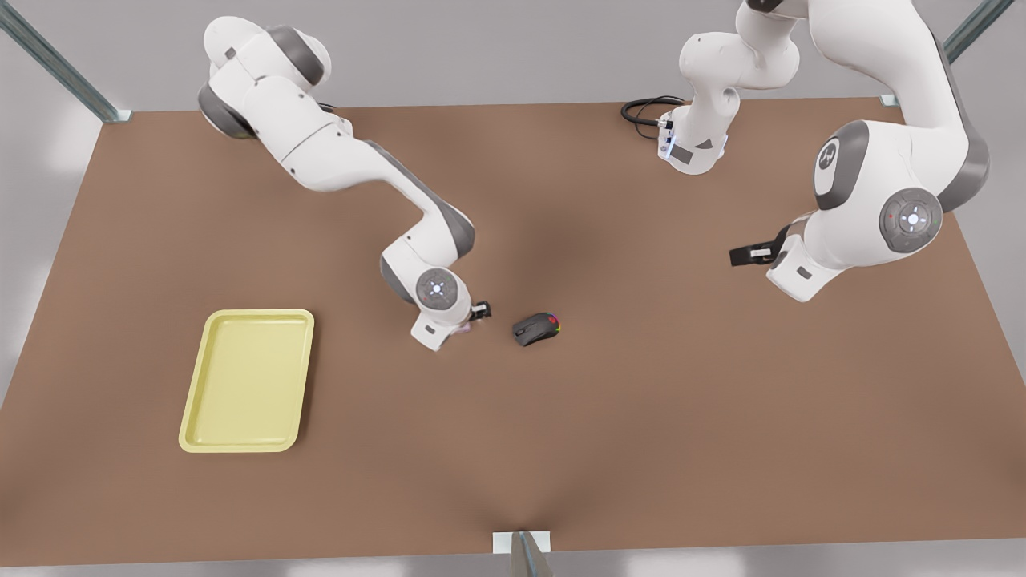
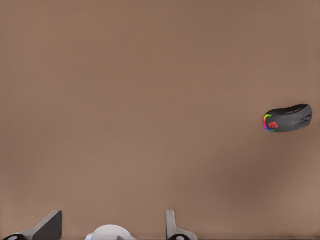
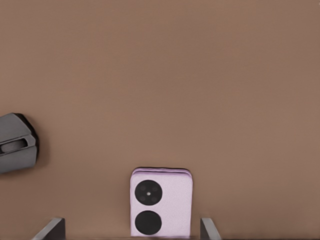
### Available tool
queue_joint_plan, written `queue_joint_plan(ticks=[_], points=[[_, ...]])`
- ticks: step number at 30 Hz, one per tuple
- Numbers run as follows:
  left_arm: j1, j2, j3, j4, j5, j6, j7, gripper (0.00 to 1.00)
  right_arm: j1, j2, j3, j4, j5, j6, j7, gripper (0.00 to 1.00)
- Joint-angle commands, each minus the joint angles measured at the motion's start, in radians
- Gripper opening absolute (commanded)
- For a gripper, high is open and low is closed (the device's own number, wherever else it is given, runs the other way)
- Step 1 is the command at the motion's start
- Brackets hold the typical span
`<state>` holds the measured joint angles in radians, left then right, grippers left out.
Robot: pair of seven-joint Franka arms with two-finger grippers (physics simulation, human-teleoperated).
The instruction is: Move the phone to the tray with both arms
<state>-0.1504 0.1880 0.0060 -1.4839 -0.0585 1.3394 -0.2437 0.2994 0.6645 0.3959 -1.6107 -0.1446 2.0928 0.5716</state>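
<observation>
The phone (image 3: 161, 202) is pale lilac-pink with two black round circles on its face. Near it, the mouse (image 1: 536, 328) is dark grey with a rainbow light strip and a red mark at one end. Farther from the mouse, the tray (image 1: 247, 381) is plain pale yellow on the brown table (image 1: 641, 417); the arms are white with grey joints.

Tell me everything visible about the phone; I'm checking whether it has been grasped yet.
The phone is pale lilac, squarish with rounded corners, smooth-looking, with two black circles stacked on its face. It seems to lie flat, face up, on the brown table, between the open fingers of the right end effector, which stand clear of its sides. The dark mouse lies apart from it.
</observation>
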Motion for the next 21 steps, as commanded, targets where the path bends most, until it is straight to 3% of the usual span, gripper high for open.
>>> queue_joint_plan(ticks=[1,5,21], points=[[0.0,-0.001,0.0,0.001,-0.001,-0.003,0.184,1.0,-0.003,-0.022,0.003,-0.038,0.003,0.099,0.195,1.0],[0.0,-0.002,-0.001,0.002,0.003,0.004,0.185,1.0,-0.008,-0.052,0.006,-0.141,0.007,0.177,0.16,1.0],[-0.003,0.051,-0.012,0.013,-0.049,0.007,0.185,1.0,-0.017,0.033,-0.006,-0.169,-0.07,0.256,0.016,1.0]])
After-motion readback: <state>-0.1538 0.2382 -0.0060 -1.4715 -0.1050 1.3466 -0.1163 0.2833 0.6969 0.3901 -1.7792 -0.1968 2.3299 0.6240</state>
